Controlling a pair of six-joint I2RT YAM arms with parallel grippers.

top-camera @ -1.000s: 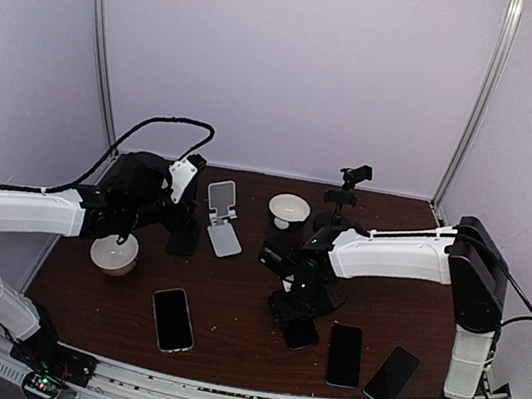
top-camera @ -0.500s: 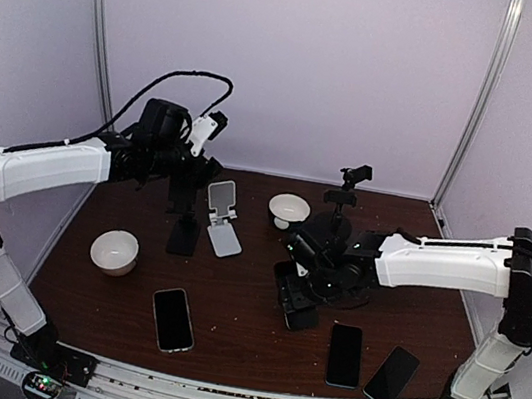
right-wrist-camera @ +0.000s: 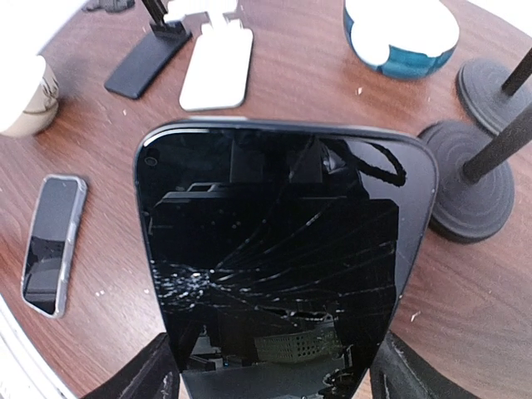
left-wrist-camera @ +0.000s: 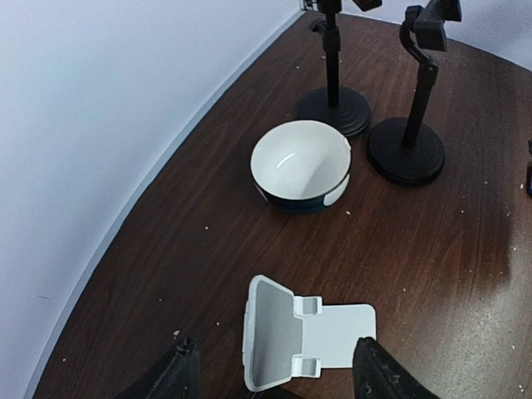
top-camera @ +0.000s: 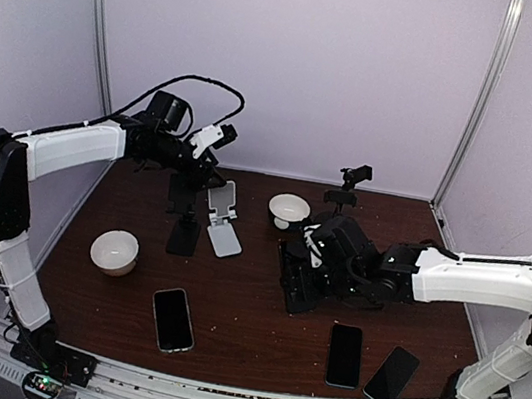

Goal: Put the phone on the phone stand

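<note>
A black phone (right-wrist-camera: pixel 283 249) with a cracked screen is held between my right gripper's (right-wrist-camera: pixel 274 378) two fingers, above the table. From above, that phone (top-camera: pixel 290 282) hangs mid-table with the right gripper (top-camera: pixel 313 271) shut on it. The white folding phone stand (top-camera: pixel 223 215) stands at the back left, apart from the phone; it also shows as the white stand (right-wrist-camera: pixel 218 66) in the right wrist view. My left gripper (top-camera: pixel 199 161) hovers above and behind the stand (left-wrist-camera: pixel 299 332), open with nothing in it (left-wrist-camera: pixel 274 378).
A black stand (top-camera: pixel 183 232) is just left of the white one. A bowl (top-camera: pixel 289 208) and two black tripod stands (top-camera: pixel 346 194) sit at the back. Another bowl (top-camera: pixel 114 251) is at the left. Three phones lie near the front: one on the left (top-camera: pixel 172 318), two on the right (top-camera: pixel 345 355) (top-camera: pixel 391 375).
The left arm rose and swung back from the black stand, its jaws opening a little. The right arm carried the phone away from the front edge towards the middle.
</note>
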